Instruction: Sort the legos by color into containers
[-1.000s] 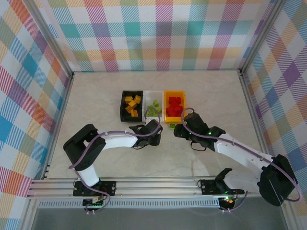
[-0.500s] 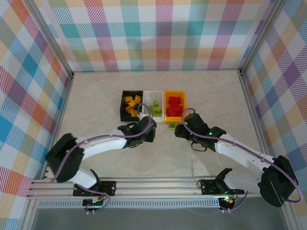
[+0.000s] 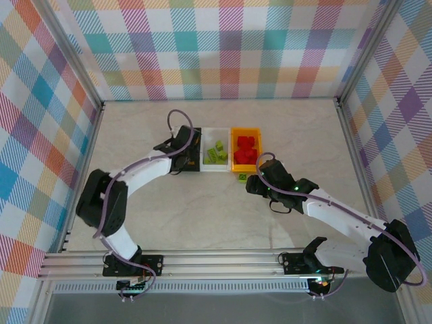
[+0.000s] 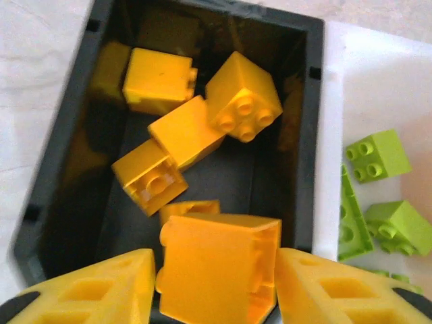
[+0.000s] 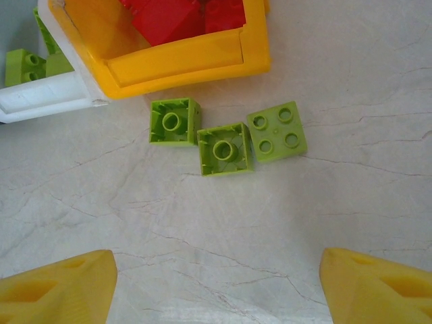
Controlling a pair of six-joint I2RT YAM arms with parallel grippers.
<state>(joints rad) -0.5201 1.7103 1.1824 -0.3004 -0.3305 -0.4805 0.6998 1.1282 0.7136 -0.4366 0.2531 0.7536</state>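
Yellow lego (image 4: pixel 217 260) between left gripper (image 4: pixel 214 287) jaws

You see a pale marbled table (image 3: pixel 297 128) enclosed by pastel plaid walls (image 3: pixel 223 47); an aluminium rail (image 3: pixel 216 262) spans its near edge.

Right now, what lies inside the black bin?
Inside the black bin lie several yellow-orange bricks, and no other colour. One more brick sits between the jaws of the left gripper. Whatever lies beneath it on the bin floor is covered.
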